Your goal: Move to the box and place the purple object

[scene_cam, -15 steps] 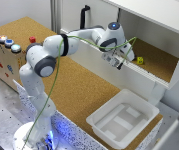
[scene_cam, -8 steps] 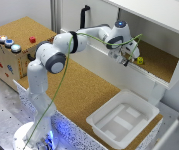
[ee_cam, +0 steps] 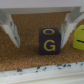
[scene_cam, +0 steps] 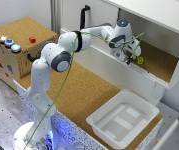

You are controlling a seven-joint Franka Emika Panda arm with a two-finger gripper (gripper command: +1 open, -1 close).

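Observation:
My gripper (scene_cam: 126, 56) reaches into the cork-floored shelf at the back. In the wrist view the gripper (ee_cam: 40, 40) is open, with one finger (ee_cam: 10, 27) on each side of the purple object (ee_cam: 49, 41). This is a small dark purple cube with a yellow letter, standing on the cork. It sits between the fingers, closer to one finger (ee_cam: 71, 25), and I see no contact. In the exterior view the hand hides it. The box (scene_cam: 123, 117), a white shallow tub, stands empty on the lower cork table, well below and in front of the gripper.
A small yellow cube (scene_cam: 140, 60) stands just beside the purple one, also in the wrist view (ee_cam: 78, 36). The shelf's white front lip (scene_cam: 139, 70) and sloped roof (scene_cam: 159, 15) enclose the hand. A cork-topped wooden box with coloured buttons (scene_cam: 19, 45) stands at the exterior view's left.
The arm has swung toward the exterior view's right and reached deeper into the shelf, bringing the hand down beside the yellow cube.

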